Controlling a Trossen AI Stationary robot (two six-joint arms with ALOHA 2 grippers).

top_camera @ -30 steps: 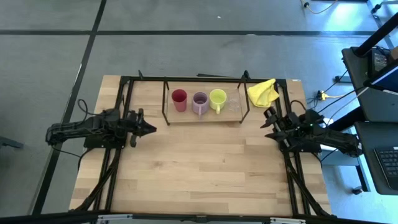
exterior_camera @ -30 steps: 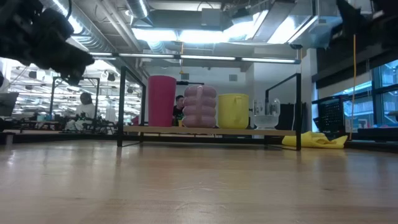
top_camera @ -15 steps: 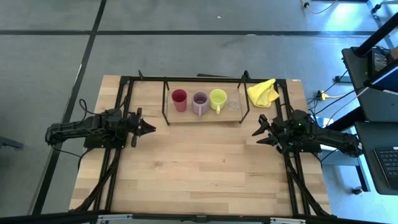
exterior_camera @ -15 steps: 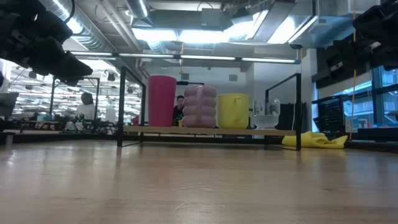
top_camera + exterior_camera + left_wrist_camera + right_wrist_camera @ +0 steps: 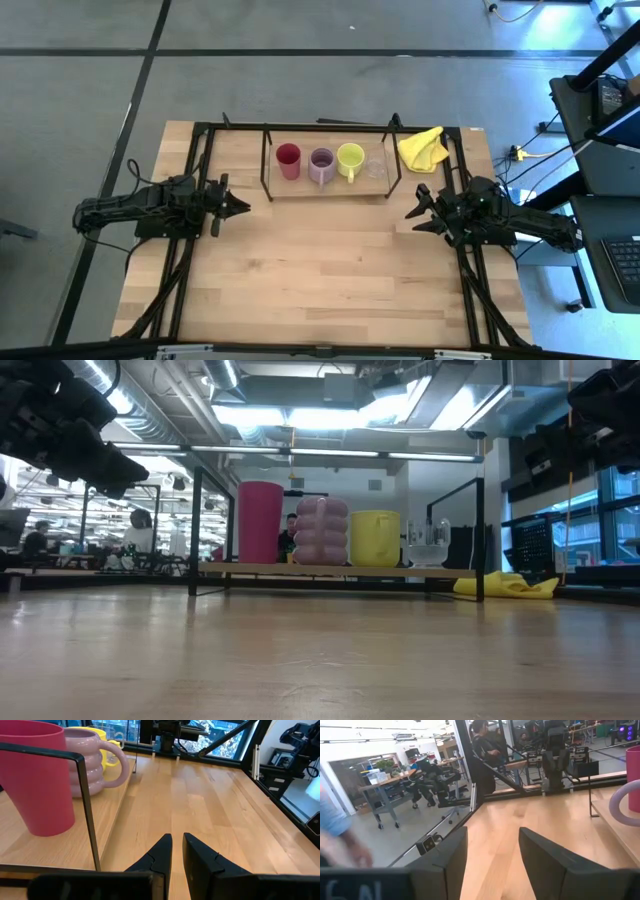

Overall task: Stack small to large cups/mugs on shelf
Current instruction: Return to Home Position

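Observation:
The shelf point(image 5: 330, 186), a black rod rack with a wooden board, stands at the table's far middle. On its board, by their bases, stand in a row a dark red cup point(image 5: 288, 160), a pale lilac mug point(image 5: 322, 165), a yellow-green mug point(image 5: 350, 158) and a tiny clear glass point(image 5: 376, 168). My left gripper point(image 5: 243, 207) is shut and empty, left of the shelf's near left corner. My right gripper point(image 5: 414, 208) is open and empty, right of the shelf's near right corner. The left wrist view shows the red cup point(image 5: 35, 780) behind a rack rod point(image 5: 87, 805).
A yellow cloth point(image 5: 422, 148) lies at the far right, beside the shelf. The large black outer frame point(image 5: 200, 160) runs along the table's left, right and far sides. Bare wooden table point(image 5: 320, 270) stretches in front of the shelf. People and workbenches show in the room beyond.
My right gripper has moved toward the table's left and a little toward its near edge, coming lower, then has kept still. The cups and the shelf have not moved.

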